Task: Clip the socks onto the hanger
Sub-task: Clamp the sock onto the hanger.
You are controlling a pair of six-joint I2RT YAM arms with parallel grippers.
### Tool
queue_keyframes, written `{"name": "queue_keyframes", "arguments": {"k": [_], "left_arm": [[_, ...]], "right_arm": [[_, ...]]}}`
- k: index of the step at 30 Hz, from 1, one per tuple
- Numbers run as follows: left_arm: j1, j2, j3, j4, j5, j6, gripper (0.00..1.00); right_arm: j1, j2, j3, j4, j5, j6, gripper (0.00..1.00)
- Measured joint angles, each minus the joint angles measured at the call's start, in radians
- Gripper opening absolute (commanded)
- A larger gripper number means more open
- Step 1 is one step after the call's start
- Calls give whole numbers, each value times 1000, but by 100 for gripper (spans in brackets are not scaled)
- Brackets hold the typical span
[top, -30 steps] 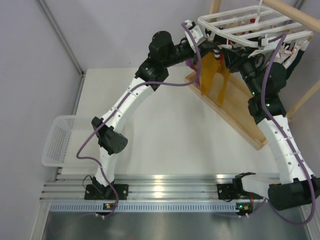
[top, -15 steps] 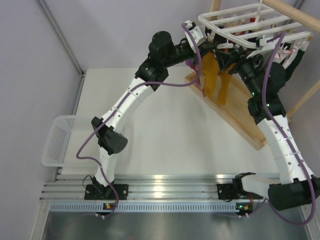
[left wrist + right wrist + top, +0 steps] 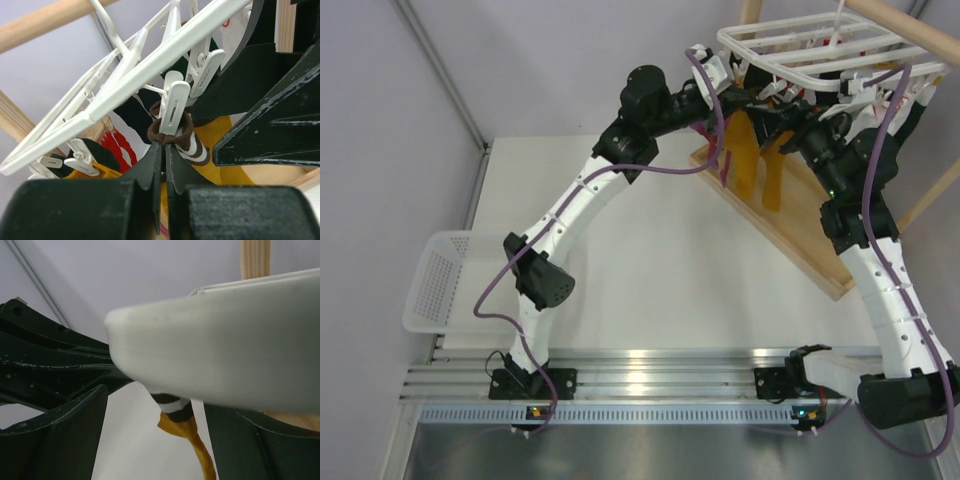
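Pinching a cuff (image 3: 192,147) beneath the hanger (image 3: 150,75)

The white table (image 3: 650,280) fills the overhead view. A long wooden board (image 3: 810,240) lies slanted across its far right part. The left arm (image 3: 575,205) reaches from its base at the near edge diagonally up to the far right. The right arm (image 3: 885,290) rises along the right side and bends in toward the same spot, so both wrists meet under the near corner of the hanger. The hanger itself, a white frame of parallel bars, hangs from a wooden pole (image 3: 900,25) at the top right. A white mesh basket (image 3: 440,270) sits on the table's left side, well apart from all this.

The mustard socks (image 3: 745,150) dangle below the hanger, between the two wrists and above the board.

The left gripper (image 3: 163,150) has its fingers pressed almost together, with the brown-and-white striped cuff of one sock nipped at their tips. A white clip (image 3: 173,107) hangs from a hanger bar and lies over that bunched cuff, directly above the fingertips. Whether the clip actually bites the fabric cannot be told. A red sock (image 3: 122,147) hangs from other clips further back.

The right gripper (image 3: 152,407) is spread wide and grips nothing. The striped cuff and the mustard fabric below it hang in the gap between its fingers, under a blurred white hanger bar.
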Motion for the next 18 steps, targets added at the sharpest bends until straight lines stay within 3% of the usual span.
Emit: {"name": "queue_keyframes", "arguments": {"k": [7, 15, 18], "left_arm": [[0, 0, -44, 2, -1, -45, 2], [0, -25, -137, 22, 2, -98, 47], [-1, -58, -205, 17, 3, -112, 55]], "right_arm": [[0, -36, 0, -88, -8, 67, 74], [0, -134, -43, -142, -39, 111, 74], [0, -168, -67, -161, -50, 110, 75]]}}
